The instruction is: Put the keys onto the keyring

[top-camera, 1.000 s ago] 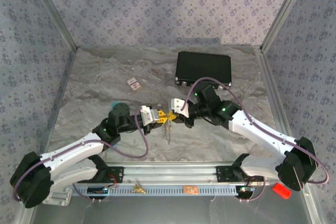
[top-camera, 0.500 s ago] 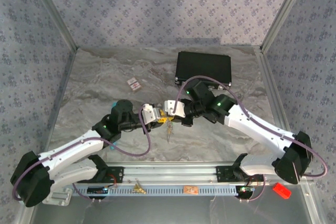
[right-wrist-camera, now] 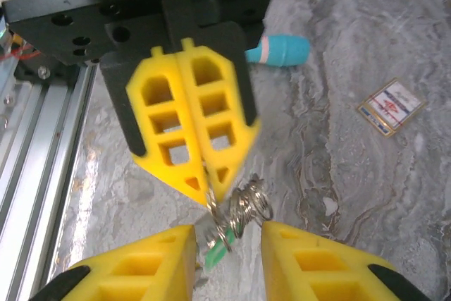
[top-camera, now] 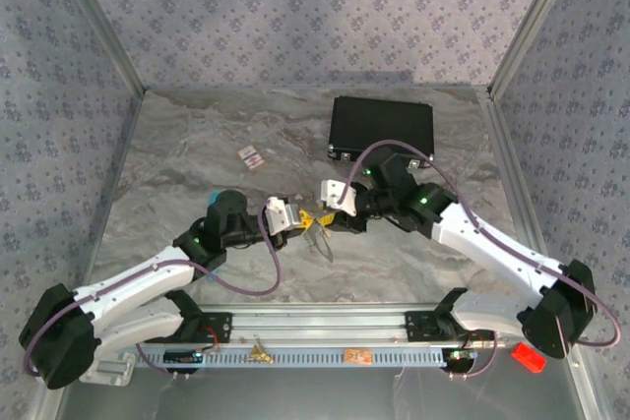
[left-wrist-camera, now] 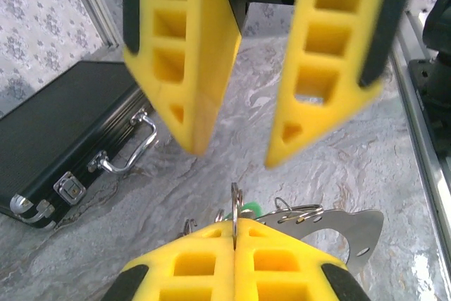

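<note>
The left gripper (left-wrist-camera: 235, 230) has its yellow fingers pressed together, pinching the thin metal keyring (left-wrist-camera: 235, 199) edge-on between the tips at lower centre of the left wrist view. A green-headed key (left-wrist-camera: 248, 208) sits just beside the pinch point, touching a cluster of silvery wire loops (right-wrist-camera: 246, 206). The right gripper (right-wrist-camera: 227, 232) has its fingers spread, one on each side of that cluster, with no visible contact. In the top view both grippers meet tip to tip at centre frame above the marbled table (top-camera: 197, 159). A black case (top-camera: 382, 127) lies upper right of centre, a small card (top-camera: 252, 156) upper left of centre, and a teal bottle-shaped object beyond the left gripper
</note>
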Action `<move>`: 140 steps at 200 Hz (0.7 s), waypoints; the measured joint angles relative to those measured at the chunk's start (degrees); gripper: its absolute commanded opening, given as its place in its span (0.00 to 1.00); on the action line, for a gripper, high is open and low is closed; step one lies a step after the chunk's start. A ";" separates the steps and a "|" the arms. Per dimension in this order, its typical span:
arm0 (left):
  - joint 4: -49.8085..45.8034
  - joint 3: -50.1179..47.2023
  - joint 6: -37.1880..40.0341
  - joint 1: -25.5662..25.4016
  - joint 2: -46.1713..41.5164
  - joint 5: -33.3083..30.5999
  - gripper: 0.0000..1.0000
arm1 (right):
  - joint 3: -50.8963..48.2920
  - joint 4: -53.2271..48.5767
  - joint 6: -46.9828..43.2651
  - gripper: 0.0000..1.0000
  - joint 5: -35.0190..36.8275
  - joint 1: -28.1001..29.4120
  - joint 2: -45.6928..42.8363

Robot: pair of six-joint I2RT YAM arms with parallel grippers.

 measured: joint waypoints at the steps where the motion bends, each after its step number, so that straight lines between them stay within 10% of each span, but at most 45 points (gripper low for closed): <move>1: 0.15 -0.07 -0.07 -0.02 0.00 0.00 0.00 | -0.22 0.26 0.13 0.31 -0.26 -0.17 -0.13; 83: 7.74 -1.99 -3.30 0.00 0.00 2.12 0.00 | -3.26 5.46 3.21 0.24 -6.58 -0.98 1.25; 140: 8.76 -2.40 -3.80 0.15 0.02 2.47 0.01 | -3.26 6.05 3.34 0.00 -7.41 -1.11 1.55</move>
